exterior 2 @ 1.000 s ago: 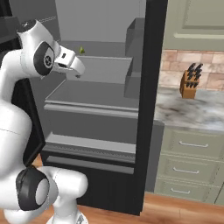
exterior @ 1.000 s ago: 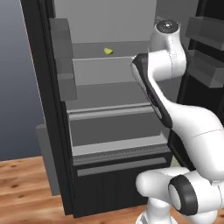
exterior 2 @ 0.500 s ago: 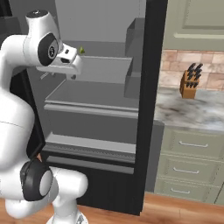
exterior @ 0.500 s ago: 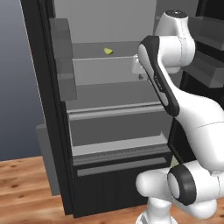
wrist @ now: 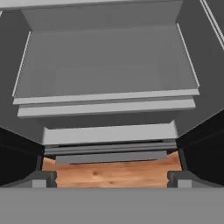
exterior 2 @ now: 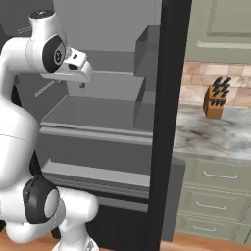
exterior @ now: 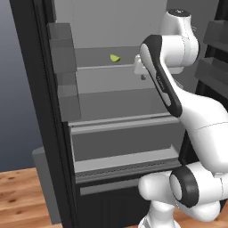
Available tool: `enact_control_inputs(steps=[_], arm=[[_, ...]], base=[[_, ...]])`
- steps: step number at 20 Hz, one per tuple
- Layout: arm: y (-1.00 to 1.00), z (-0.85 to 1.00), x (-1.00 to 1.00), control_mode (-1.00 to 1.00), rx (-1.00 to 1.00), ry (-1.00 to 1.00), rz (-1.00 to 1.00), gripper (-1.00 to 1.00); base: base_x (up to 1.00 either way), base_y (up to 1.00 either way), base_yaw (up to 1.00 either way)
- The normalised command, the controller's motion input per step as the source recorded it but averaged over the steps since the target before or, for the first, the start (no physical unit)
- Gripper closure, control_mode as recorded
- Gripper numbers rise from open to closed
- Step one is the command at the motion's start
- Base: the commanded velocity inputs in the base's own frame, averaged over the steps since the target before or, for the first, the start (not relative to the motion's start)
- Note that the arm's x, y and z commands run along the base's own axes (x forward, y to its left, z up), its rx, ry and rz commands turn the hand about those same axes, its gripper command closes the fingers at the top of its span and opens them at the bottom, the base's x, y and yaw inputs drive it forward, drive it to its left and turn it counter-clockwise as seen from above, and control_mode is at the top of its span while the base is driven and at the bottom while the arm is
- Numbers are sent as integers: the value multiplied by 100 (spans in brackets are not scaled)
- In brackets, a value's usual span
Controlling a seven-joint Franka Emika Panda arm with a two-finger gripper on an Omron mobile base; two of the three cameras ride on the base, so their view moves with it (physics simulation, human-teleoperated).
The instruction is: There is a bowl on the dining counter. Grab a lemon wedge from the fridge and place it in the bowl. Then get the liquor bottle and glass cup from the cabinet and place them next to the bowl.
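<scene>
The black fridge (exterior: 26, 67) stands open with grey shelves inside. A tiny yellow-green lemon wedge (exterior: 115, 58) lies on the upper shelf, toward the front. My gripper (exterior: 141, 76) hangs to the right of the wedge and slightly nearer, fingers pointing down, apart from it. In the right base view the gripper (exterior 2: 81, 84) hangs in front of the upper shelf, and the white hand hides the wedge. The hand view looks down past the shelves to the floor; the gripper (wrist: 111, 179) is open wide with nothing between its fingertips (wrist: 41, 179).
Grey door bins (exterior: 62, 53) line the left fridge door. The black right door edge (exterior 2: 169, 122) stands close beside the arm. Beyond it are a marble counter (exterior 2: 211, 137) with a knife block (exterior 2: 215, 100), green drawers (exterior 2: 215, 181) and a sage-green wall cabinet (exterior 2: 220, 24). Wooden floor (exterior: 18, 196) below.
The arm's elbow has swung upward and the hand has settled in front of the upper shelf, now covering the wedge in the right base view. The gripper has stayed open.
</scene>
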Motion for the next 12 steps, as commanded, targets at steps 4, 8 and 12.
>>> enact_control_inputs(steps=[4, 8, 12], arm=[[0, 0, 0, 100, 0, 0, 0, -100], [0, 0, 0, 100, 0, 0, 0, -100], [3, 21, -36, -100, 0, -30, 0, -100]], base=[[73, 21, 0], [34, 31, 0], [0, 4, 0]])
